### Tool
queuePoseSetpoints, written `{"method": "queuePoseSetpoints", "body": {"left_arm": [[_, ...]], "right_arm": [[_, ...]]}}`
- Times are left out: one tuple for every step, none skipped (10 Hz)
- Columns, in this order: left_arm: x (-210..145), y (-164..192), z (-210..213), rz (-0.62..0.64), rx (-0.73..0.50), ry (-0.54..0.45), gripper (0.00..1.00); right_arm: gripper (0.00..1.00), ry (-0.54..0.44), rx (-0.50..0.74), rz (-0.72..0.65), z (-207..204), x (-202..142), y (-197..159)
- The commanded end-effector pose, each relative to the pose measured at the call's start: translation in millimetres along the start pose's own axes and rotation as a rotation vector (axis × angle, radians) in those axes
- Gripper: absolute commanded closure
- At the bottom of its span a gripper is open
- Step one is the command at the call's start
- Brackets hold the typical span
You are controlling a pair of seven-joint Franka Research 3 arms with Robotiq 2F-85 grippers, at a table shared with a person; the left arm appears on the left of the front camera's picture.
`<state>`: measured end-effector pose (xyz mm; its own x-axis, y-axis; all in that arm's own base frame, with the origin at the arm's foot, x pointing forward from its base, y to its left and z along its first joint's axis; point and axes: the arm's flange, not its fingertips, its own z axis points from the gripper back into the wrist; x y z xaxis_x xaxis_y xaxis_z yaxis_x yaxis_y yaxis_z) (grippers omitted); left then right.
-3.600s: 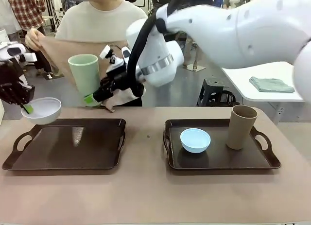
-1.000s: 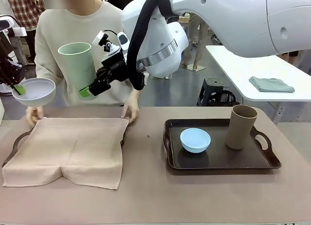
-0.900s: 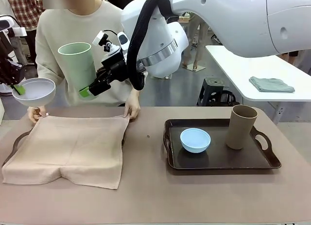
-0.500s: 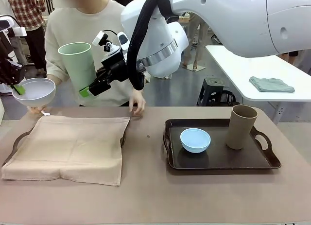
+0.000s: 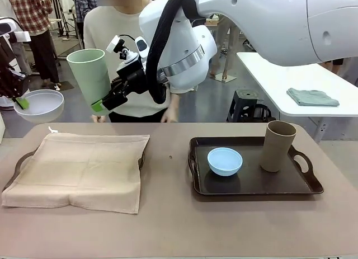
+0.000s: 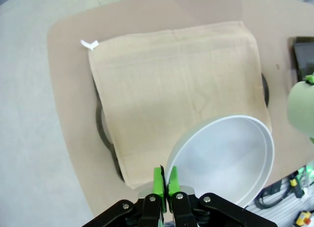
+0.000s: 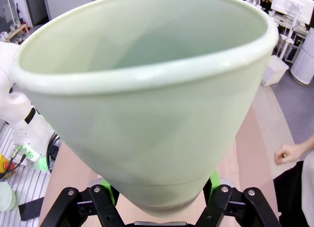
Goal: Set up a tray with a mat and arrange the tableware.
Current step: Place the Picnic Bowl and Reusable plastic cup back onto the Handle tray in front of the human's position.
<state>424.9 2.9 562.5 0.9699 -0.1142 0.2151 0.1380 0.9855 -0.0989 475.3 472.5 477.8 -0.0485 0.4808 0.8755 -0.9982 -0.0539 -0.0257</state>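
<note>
A beige mat [image 5: 78, 168] lies spread over the left tray [image 5: 18, 163], its front edge hanging onto the table. My left gripper [image 5: 21, 102] is shut on the rim of the white bowl [image 5: 39, 105] and holds it in the air above the tray's near edge. From the left wrist, the fingers [image 6: 158, 180] pinch the bowl [image 6: 225, 156] above the mat [image 6: 176, 89]. My right gripper [image 5: 100, 106] is shut on the base of the pale green cup [image 5: 89, 77], tilted above the tray's far edge. The cup [image 7: 147, 89] sits between the green pads [image 7: 214, 179].
The right tray [image 5: 310, 186] holds a light blue bowl [image 5: 225, 161] and a tan-brown cup [image 5: 278, 145]. A person [image 5: 131, 41] stands at the far side, one hand [image 5: 168, 113] near the table edge. A side table [image 5: 296, 85] with a grey cloth stands back right.
The person has let go of the mat and drawn both hands back from the table. The mat now lies flat on the left tray. Both arms have moved up.
</note>
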Motion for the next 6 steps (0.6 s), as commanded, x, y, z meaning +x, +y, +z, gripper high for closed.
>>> {"method": "queuePoseSetpoints", "body": {"left_arm": [[2,7,-12,-0.039,-0.016,-0.006,0.96],[9,17,-32,-0.032,-0.029,0.032,0.96],[13,24,-47,-0.034,-0.066,0.051,0.96],[17,31,-59,-0.026,-0.095,0.051,0.96],[18,38,-73,-0.018,-0.111,0.053,0.96],[20,42,-87,-0.016,-0.124,0.058,0.96]], "right_arm": [[0.22,-0.034,0.003,0.051,-5,-11,-2],[0.22,-0.051,-0.002,0.11,-13,-29,-7],[0.22,-0.062,0.004,0.107,-23,-47,-12],[0.22,-0.071,0.014,0.079,-32,-63,-18],[0.22,-0.082,0.031,0.044,-40,-79,-22],[0.22,-0.101,0.064,-0.012,-49,-94,-26]]}}
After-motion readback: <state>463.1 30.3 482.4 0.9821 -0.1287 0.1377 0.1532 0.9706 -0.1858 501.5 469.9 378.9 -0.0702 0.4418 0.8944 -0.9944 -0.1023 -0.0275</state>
